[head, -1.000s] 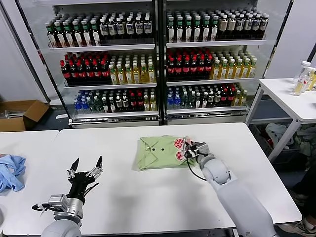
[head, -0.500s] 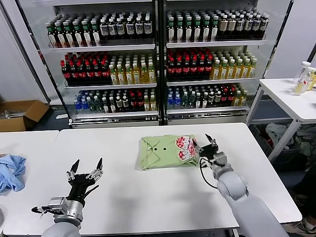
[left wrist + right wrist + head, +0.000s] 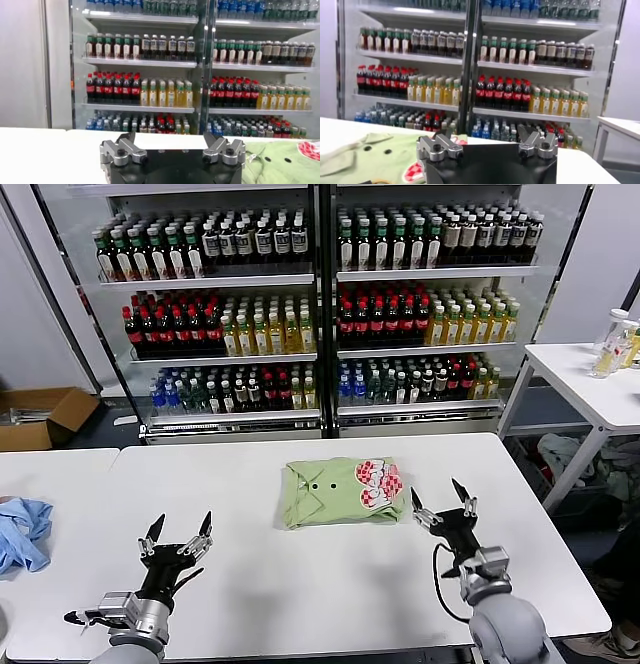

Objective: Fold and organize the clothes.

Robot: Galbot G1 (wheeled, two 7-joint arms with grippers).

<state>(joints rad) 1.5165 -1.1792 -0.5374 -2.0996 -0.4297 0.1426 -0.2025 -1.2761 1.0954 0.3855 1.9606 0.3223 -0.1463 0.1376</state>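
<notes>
The light green polo shirt (image 3: 338,491) lies folded into a compact rectangle on the middle of the white table (image 3: 300,584), with its small buttons up and its red-and-white graphic at its right end. It also shows in the left wrist view (image 3: 285,161) and the right wrist view (image 3: 375,155). My right gripper (image 3: 443,502) is open and empty, raised above the table to the right of the shirt, apart from it. My left gripper (image 3: 178,529) is open and empty above the table's near left part, well away from the shirt.
A light blue garment (image 3: 22,532) lies on the adjoining table at far left. Glass-door fridges full of bottles (image 3: 320,304) stand behind the table. A side table with bottles (image 3: 612,344) is at the right. A cardboard box (image 3: 40,414) sits on the floor at left.
My right gripper let go of the shirt's right end, opened, and drew back toward me and to the right. The shirt stays folded. My left gripper sank slightly.
</notes>
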